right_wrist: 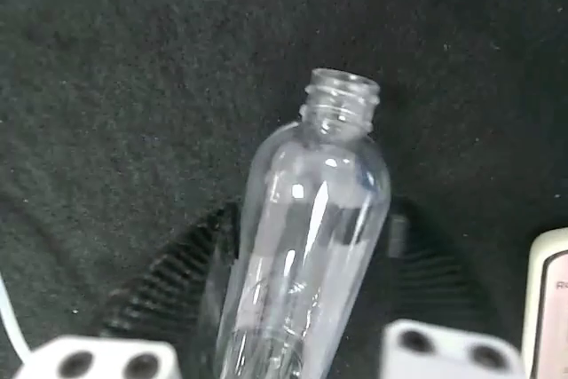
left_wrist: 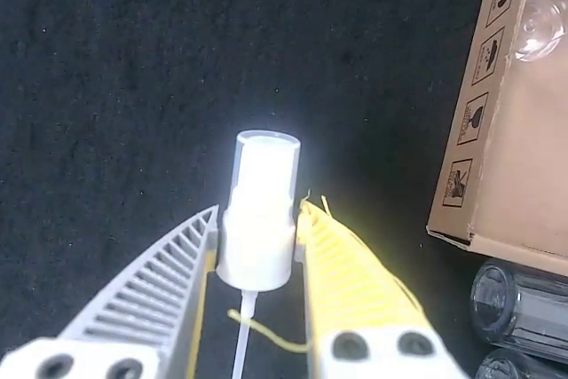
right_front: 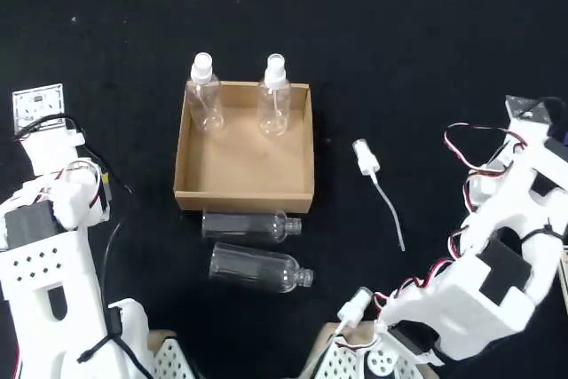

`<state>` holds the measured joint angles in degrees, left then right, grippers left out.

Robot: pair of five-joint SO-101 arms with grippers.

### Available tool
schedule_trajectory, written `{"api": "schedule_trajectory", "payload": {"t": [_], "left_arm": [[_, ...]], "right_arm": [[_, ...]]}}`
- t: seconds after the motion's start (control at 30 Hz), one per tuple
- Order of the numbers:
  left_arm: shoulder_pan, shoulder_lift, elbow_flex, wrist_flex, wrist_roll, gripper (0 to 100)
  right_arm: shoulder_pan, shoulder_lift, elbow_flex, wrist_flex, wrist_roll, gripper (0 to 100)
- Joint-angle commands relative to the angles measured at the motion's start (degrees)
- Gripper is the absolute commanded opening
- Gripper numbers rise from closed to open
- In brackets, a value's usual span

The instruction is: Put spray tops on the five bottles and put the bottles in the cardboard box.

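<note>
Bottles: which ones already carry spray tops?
The two upright bottles standing in the cardboard box by its far wall. The two lying bottles before it and the bottle between the right gripper's open fingers have bare necks.

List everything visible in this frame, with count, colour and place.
cardboard box: one, brown, open, mid-table.
capped bottles: two, clear with white spray tops, upright inside the box at its far wall.
uncapped bottles: two, clear, lying on the table before the box.
other bottle: one, clear, uncapped, between the right claw's open fingers.
loose spray tops: two, white, one on the table beside the box, one at the near edge by the right arm's base.
held spray top: one, white, in the left claw.
table: one, black.
left claw: grey and yellow.
right claw: black.
arms: two, white, near corners.
</note>
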<state>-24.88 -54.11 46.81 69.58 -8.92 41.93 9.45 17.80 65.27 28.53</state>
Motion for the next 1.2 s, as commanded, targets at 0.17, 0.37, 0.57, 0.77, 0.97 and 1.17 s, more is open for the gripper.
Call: {"api": "schedule_trajectory", "payload": {"t": [0.17, 0.37, 0.57, 0.77, 0.97, 1.17], "left_arm": [[0.48, -0.44, -0.84, -1.05, 0.44, 3], [0.48, -0.26, -0.75, -1.05, 0.44, 3], [0.48, -0.18, -0.75, -0.97, 0.44, 3], [0.48, -0.26, -0.75, -1.05, 0.44, 3], [0.48, -0.09, -0.75, -1.05, 0.35, 3], [0.40, -0.09, -0.75, -1.05, 0.26, 3]], "right_arm": [[1.41, 0.04, -6.20, 5.10, -0.09, 31.4], [1.41, 2.77, -5.05, 1.85, -2.37, 30.1], [1.32, 5.14, -5.05, 0.00, -2.73, 22.0], [0.88, 2.77, -4.62, 0.62, -0.09, 14.6], [0.97, -0.75, -4.70, 0.62, 1.14, 22.6], [-1.93, -1.10, -5.05, 0.53, 2.99, 29.1]]}}
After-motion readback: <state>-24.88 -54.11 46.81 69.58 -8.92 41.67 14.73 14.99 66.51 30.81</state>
